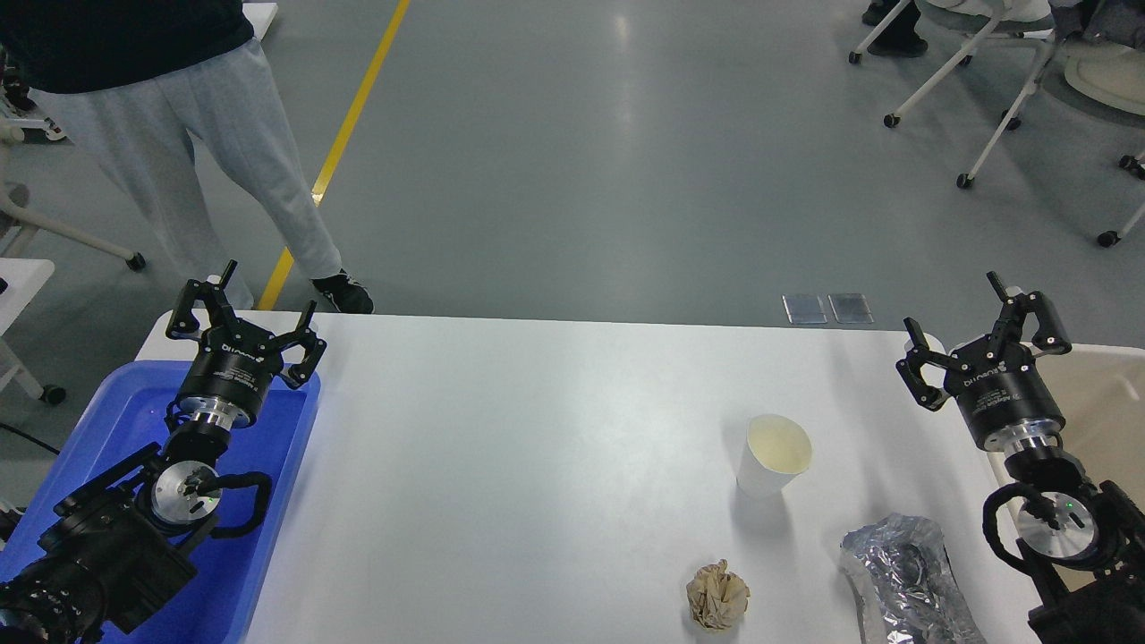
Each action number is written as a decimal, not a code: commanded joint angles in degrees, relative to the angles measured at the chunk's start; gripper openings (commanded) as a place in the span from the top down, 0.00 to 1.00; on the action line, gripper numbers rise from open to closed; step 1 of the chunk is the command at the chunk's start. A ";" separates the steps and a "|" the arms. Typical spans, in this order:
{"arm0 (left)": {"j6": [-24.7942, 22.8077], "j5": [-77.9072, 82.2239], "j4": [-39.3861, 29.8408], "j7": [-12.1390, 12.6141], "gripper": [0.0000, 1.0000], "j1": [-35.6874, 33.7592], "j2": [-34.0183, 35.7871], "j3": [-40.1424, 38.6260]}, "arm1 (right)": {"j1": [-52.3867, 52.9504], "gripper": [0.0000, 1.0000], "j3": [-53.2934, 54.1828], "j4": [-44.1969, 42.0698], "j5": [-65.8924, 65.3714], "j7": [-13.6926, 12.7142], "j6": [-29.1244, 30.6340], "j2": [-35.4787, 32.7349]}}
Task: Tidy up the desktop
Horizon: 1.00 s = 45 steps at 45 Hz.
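Note:
The white desktop (537, 447) fills the middle of the head view. On its right half stands an upright white paper cup (773, 456). Nearer the front edge lie a crumpled brown paper ball (716, 595) and a crinkled silver foil bag (908, 581). My left gripper (267, 291) hovers open over the far end of the blue tray (268, 537), holding nothing. My right gripper (953, 309) is open and empty near the desktop's right edge, right of the cup and beyond the foil bag.
A beige bin (1105, 394) sits off the desktop's right side, under my right arm. A person in grey trousers (206, 143) stands beyond the far left corner. Wheeled chairs (993, 80) stand at the far right on the grey floor.

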 commanded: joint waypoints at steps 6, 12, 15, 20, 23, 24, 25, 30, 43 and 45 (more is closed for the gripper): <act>0.09 0.26 0.00 -0.01 0.00 0.00 0.00 0.09 | 0.03 0.00 -0.20 0.05 -0.10 0.18 -0.09 -0.49; 0.01 0.00 0.00 -0.01 0.00 0.00 0.00 0.00 | -0.06 0.00 -0.37 0.05 -0.10 0.09 0.00 -0.67; 0.01 0.00 0.00 -0.01 0.00 0.00 0.00 0.00 | -0.06 0.00 -0.72 0.05 -0.01 0.09 0.00 -1.11; 0.01 0.00 0.00 -0.01 0.00 0.00 0.00 0.00 | -0.14 0.00 -1.25 0.05 -0.01 0.18 0.00 -1.55; 0.01 0.00 0.00 -0.01 0.00 0.00 0.00 0.00 | -0.14 0.00 -1.25 0.05 0.07 0.09 -0.09 -1.64; 0.01 0.00 0.00 -0.01 0.00 0.00 0.00 0.00 | -0.14 0.00 -1.34 -0.04 0.07 0.09 -0.09 -1.64; 0.01 0.00 0.00 -0.01 0.00 0.00 0.00 0.00 | -0.14 0.00 -1.34 -0.04 0.07 0.09 -0.09 -1.64; 0.01 0.00 0.00 -0.01 0.00 0.00 0.00 0.00 | -0.14 0.00 -1.34 -0.12 0.42 0.00 -0.17 -2.16; 0.01 0.00 0.00 -0.01 0.00 0.00 0.00 0.00 | -0.06 0.00 -2.31 -1.70 0.78 0.00 -0.26 -4.01; 0.01 0.00 0.00 -0.01 0.00 0.00 0.00 0.00 | -0.14 0.00 -2.48 -1.71 0.78 0.00 -0.26 -4.10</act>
